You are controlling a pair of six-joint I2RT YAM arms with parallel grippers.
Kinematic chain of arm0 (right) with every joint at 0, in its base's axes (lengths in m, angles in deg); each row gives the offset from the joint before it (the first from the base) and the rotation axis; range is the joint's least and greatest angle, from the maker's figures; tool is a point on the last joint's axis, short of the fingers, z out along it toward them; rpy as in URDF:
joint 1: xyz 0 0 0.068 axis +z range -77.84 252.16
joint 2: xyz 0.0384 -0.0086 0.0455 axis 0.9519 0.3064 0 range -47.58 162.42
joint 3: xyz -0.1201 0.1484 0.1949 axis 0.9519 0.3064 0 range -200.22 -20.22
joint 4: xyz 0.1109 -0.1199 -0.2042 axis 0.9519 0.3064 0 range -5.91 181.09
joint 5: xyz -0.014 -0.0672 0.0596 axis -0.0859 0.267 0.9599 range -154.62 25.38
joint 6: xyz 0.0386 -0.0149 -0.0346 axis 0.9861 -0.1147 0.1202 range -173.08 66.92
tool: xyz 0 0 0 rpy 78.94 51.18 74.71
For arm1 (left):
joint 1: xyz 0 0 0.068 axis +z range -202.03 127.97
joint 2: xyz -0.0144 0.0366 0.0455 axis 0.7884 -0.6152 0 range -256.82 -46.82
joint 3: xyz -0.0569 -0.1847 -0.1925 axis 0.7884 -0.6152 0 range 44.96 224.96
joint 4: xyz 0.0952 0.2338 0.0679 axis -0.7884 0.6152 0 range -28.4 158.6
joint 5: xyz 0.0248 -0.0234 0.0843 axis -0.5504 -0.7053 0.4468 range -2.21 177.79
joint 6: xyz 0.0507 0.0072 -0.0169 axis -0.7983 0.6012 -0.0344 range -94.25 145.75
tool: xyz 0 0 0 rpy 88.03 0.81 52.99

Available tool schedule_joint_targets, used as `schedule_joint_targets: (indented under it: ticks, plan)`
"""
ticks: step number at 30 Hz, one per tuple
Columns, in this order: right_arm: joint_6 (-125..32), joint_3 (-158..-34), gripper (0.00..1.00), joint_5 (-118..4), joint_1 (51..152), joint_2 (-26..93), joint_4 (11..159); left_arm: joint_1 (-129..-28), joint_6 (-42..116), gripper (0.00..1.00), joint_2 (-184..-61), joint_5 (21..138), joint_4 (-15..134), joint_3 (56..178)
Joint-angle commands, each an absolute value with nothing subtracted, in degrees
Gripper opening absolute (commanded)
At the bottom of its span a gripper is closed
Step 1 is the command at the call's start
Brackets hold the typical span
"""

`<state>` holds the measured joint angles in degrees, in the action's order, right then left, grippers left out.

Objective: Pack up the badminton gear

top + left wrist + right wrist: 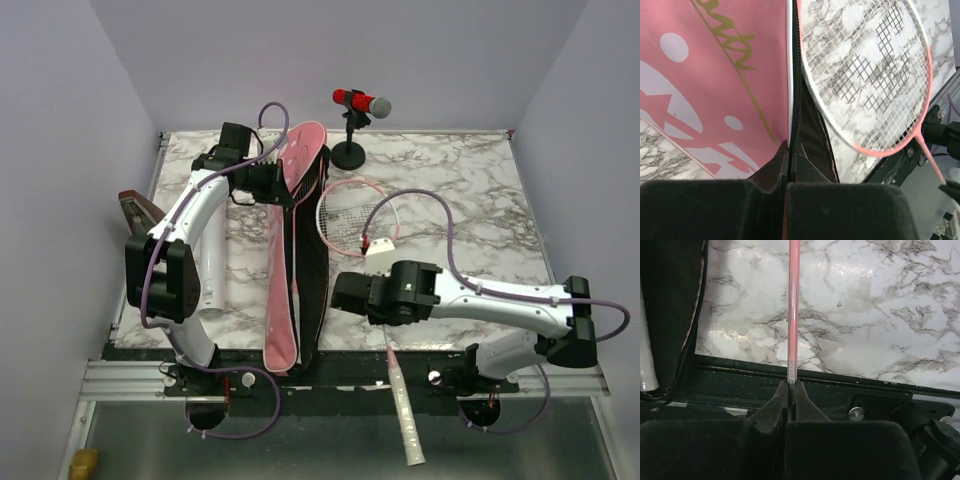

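Badminton gear is sitting largely unpacked. The long pink fabric bag with black edging (pixel 283 300) is lying lengthwise on the white marbled table (pixel 470 190). The thin pink-framed racket with white strings (pixel 352 215) is held up in the air just beside the bag, outside it, with its white handle (pixel 405 425) overhanging the near edge. The left gripper (pixel 268 182) is pinching the bag's black zipper edge. The right gripper (pixel 345 292) is clamping the racket's pink shaft. Insertion is judged as pending. Gold script and large white lettering on the bag are showing only in part and are unreadable. Print on the shaft is too fine to read.
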<state>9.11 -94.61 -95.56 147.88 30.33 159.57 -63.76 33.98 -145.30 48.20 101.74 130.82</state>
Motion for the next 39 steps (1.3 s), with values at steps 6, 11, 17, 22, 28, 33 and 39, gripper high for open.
schedule_joint_targets:
  ticks: [6, 11, 17, 22, 28, 33, 39]
  plan:
    - [10.55, -102.66, 0.00, -101.45, 152.75, 36.88, 165.47, -63.46, 35.15, 0.00, -146.84, 47.80, 99.83, 133.99]
    - [8.63, -103.10, 0.00, -101.71, 153.10, 39.77, 165.39, -63.46, 35.33, 0.00, -147.02, 47.19, 99.92, 134.08]
    - [4.67, -106.79, 0.00, -103.73, 153.81, 47.33, 165.30, -63.63, 36.20, 0.00, -146.75, 46.66, 99.92, 134.17]
    - [2.29, -108.81, 0.00, -105.49, 153.81, 51.91, 165.39, -63.81, 36.82, 0.00, -145.88, 45.96, 99.65, 133.64]
    - [-1.83, -112.76, 0.00, -106.37, 153.89, 55.86, 162.32, -64.25, 37.35, 0.00, -145.61, 44.91, 99.83, 133.46]
    - [-5.79, -117.94, 0.00, -106.72, 153.72, 60.78, 159.67, -64.69, 37.52, 0.00, -145.00, 44.20, 100.00, 133.38]
    - [-8.16, -123.31, 0.00, -106.81, 150.39, 64.57, 155.99, -65.04, 37.44, 0.00, -144.12, 41.75, 101.14, 132.94]
